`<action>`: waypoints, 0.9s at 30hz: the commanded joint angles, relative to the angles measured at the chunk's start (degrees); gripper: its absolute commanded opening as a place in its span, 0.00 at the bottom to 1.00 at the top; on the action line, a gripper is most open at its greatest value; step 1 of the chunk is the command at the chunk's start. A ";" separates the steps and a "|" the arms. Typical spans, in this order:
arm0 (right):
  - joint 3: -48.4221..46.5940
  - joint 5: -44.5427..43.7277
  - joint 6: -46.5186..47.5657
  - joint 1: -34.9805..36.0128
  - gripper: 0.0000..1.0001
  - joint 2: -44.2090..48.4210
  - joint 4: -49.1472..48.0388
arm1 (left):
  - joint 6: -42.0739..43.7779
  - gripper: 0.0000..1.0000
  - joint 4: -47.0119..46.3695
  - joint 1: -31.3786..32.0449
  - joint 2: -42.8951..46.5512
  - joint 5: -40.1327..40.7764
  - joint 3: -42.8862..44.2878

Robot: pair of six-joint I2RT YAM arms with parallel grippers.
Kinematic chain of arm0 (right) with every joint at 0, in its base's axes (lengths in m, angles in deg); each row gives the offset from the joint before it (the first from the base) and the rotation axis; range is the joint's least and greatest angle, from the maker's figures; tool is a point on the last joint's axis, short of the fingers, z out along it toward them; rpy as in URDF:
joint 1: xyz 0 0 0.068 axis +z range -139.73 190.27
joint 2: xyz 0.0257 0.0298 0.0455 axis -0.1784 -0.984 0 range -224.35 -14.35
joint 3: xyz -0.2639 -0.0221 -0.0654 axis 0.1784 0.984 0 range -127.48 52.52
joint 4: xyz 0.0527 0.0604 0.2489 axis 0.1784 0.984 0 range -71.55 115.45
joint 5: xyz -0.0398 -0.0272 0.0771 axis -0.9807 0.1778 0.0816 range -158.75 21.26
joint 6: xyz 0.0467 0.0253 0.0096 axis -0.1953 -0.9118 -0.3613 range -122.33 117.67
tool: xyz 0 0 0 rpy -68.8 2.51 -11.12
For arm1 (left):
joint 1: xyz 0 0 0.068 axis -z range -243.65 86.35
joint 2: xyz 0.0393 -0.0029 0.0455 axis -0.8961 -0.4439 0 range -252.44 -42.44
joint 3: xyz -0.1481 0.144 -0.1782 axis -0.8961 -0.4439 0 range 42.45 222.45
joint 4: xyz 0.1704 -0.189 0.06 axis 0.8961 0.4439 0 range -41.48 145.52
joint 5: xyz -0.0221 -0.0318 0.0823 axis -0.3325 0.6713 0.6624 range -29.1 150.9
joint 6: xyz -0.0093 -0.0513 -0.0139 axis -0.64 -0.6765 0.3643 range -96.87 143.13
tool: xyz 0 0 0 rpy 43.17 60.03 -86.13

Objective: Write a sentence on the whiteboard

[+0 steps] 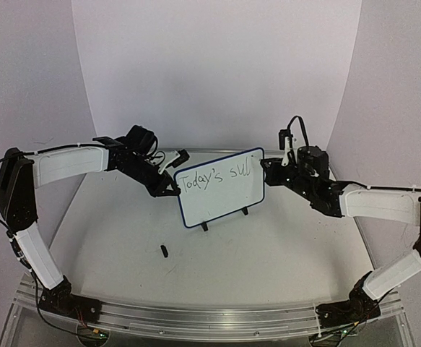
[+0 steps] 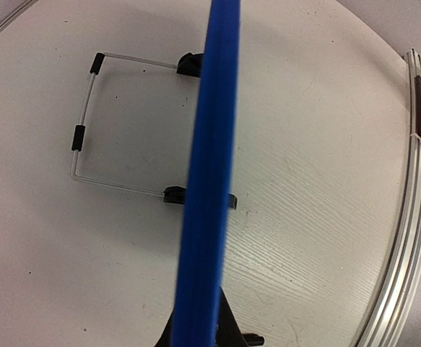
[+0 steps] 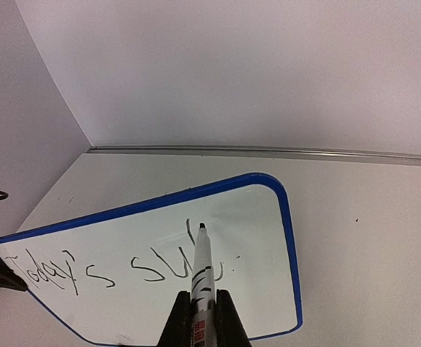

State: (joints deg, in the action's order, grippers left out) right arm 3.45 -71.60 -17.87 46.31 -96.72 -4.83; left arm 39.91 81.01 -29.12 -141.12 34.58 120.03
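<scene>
The whiteboard (image 1: 224,196), white with a blue rim, stands tilted on black clip feet (image 1: 204,226) mid-table. The sentence (image 1: 211,178) reads "Today's" followed by a few unfinished strokes. My left gripper (image 1: 172,189) is shut on the board's left edge. In the left wrist view the blue rim (image 2: 210,181) runs up from between the gripper's (image 2: 199,318) jaws, and the wire stand (image 2: 86,116) lies behind it. My right gripper (image 3: 204,296) is shut on a white marker (image 3: 203,264). The marker's black tip touches the board (image 3: 261,217) beside the last strokes of the writing (image 3: 152,267).
A small black cap (image 1: 165,251) lies on the table in front of the board. An aluminium rail (image 1: 210,318) runs along the near edge, also showing as the rail (image 2: 405,217) at the right of the left wrist view. White backdrop walls close the back and sides.
</scene>
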 commanded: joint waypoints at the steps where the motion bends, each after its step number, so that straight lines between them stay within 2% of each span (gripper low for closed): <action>1: -2.91 -0.99 1.46 -0.25 0.00 -1.91 -1.59 | 2.42 0.00 3.46 0.29 -2.35 4.97 -0.15; 16: -2.86 -2.72 1.99 -0.26 0.00 -3.57 -2.84 | 2.46 0.00 3.45 0.30 -2.31 4.98 -0.15; 27: 1.97 -2.45 -0.19 -0.25 0.00 -3.83 -2.57 | 2.47 0.00 3.43 0.38 -2.50 4.89 -0.15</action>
State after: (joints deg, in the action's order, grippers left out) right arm 3.20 -73.59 -16.94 46.31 -100.08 -6.23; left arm 39.91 81.01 -29.08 -141.12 34.56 120.01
